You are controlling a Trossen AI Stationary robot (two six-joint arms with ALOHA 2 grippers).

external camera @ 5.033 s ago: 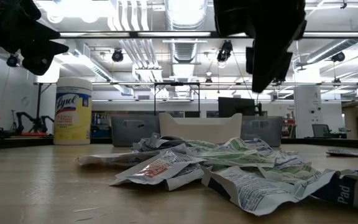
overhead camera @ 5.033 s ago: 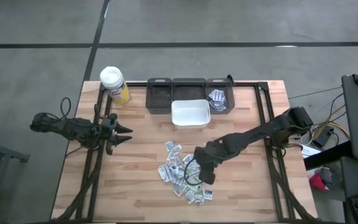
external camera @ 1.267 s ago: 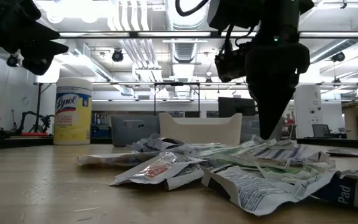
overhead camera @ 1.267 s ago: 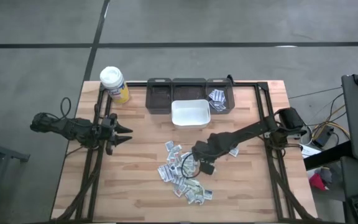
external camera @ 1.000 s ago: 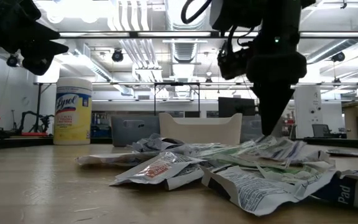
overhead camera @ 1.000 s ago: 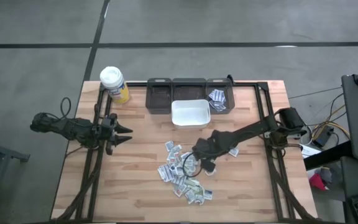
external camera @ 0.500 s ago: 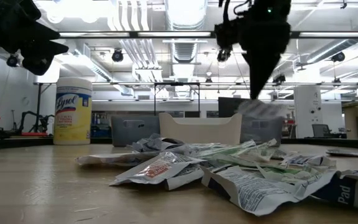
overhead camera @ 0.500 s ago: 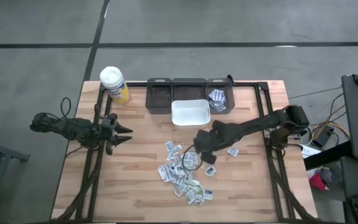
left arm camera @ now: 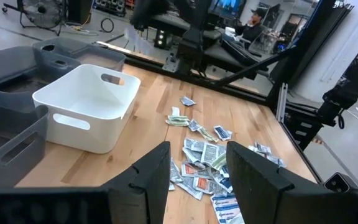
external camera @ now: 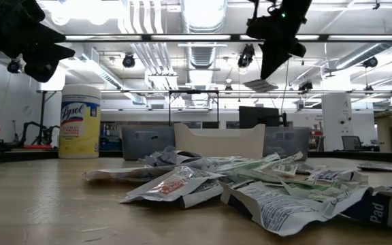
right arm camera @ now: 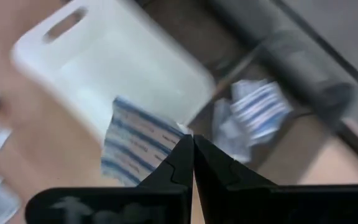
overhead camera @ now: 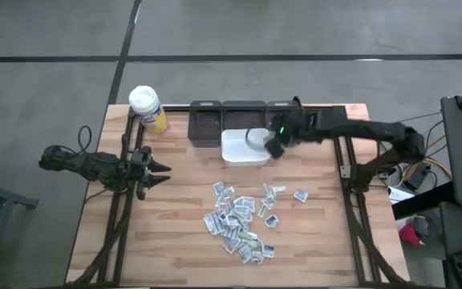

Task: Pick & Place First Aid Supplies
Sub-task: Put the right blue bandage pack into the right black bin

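Observation:
The first aid supplies lie as a heap of small flat packets (overhead camera: pixel 235 221) in the middle of the table, also seen in the low view (external camera: pixel 250 180). My right gripper (overhead camera: pixel 273 148) hangs over the right end of the white bin (overhead camera: pixel 245 147), shut on one blue-striped white packet (right arm camera: pixel 138 146). The low view shows that packet (external camera: pixel 260 85) high above the table under the gripper (external camera: pixel 267 68). My left gripper (overhead camera: pixel 160 172) waits open at the table's left side, its fingers (left arm camera: pixel 154 171) apart with nothing between them. My right gripper pinches the blue-striped packet by one edge (right arm camera: pixel 178 135) between its two fingertips (right arm camera: pixel 182 155). The fingers slant down from above. The packet sticks out flat below the tips, lifted clear of the table and the bin.
Three grey bins (overhead camera: pixel 205 124) stand in a row along the far edge; the right one (overhead camera: pixel 283 128) holds several packets. A yellow bottle with a white lid (overhead camera: pixel 147 108) stands at the far left corner. A few loose packets (overhead camera: pixel 299 195) lie right of the heap.
My right gripper has risen from the heap and swung toward the table's far edge, rolling as it went, and now hangs over the white bin's right end. It has closed, and the blue-striped packet has been lifted clear of the heap with it.

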